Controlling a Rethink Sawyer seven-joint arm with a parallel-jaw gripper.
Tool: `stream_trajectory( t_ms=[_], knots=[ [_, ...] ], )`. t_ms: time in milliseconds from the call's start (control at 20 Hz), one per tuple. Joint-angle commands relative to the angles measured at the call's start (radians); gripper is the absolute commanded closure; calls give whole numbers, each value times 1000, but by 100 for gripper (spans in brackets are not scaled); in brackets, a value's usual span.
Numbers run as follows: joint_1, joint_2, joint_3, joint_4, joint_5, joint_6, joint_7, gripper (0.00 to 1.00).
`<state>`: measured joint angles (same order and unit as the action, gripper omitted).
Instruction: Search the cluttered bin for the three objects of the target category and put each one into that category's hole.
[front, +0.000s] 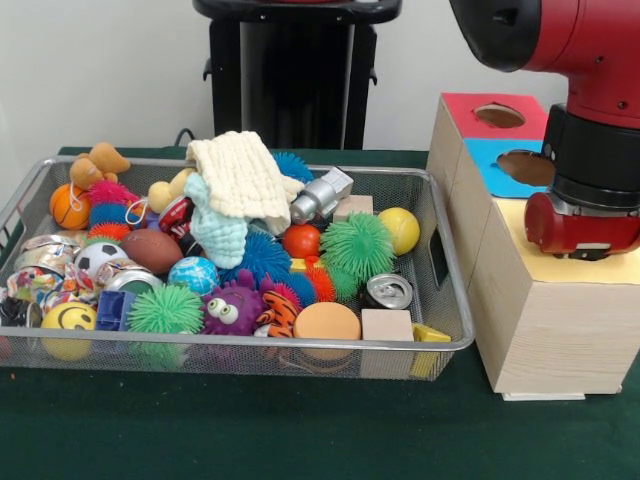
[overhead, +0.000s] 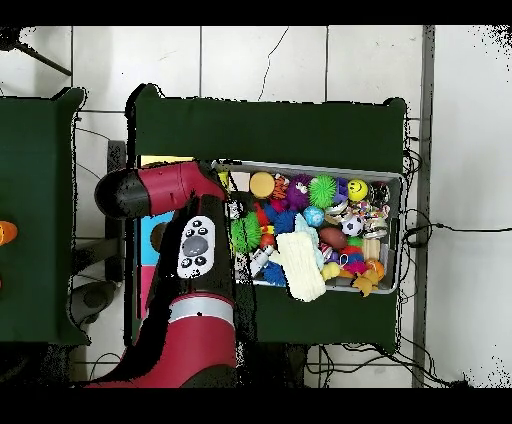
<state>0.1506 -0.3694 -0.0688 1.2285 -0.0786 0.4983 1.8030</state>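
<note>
The red and black arm (front: 590, 120) is reaching down over the pale wooden box (front: 540, 330) standing just beside the right end of the silver wire-mesh bin (front: 440, 270), and its gripper (front: 585, 245) is hanging above the box's yellow top panel (front: 610, 268); whether the pincer is open or closed cannot be told, since its tip is hiding behind the wrist. The red panel (front: 470, 112) and blue panel (front: 495, 172) are each showing a hole. Inside the bin a cream knitted cloth (front: 240, 175) is lying on top of the heap toward the far edge, a spiky green rubber ball (front: 358, 245) is sitting near the right end with a plain yellow ball (front: 400, 230) just beside it, and a crushed silver drink can (front: 388, 291) is resting by the near right corner next to a plain wooden cube (front: 387, 325). A purple spiky toy with eyes (front: 232, 308) is sitting along the near edge, and an orange basketball (front: 68, 205) is occupying the far left corner.
</note>
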Motion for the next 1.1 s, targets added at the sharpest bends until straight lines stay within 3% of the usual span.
stream_trajectory(
  t_ms=[50,600,1100],
  knots=[
    [-67,255,65,67,-63,-92,66,0],
    [-109,197,110,131,-59,-95,42,0],
    [-201,100,179,233,-87,-51,-40,0]
  ],
)
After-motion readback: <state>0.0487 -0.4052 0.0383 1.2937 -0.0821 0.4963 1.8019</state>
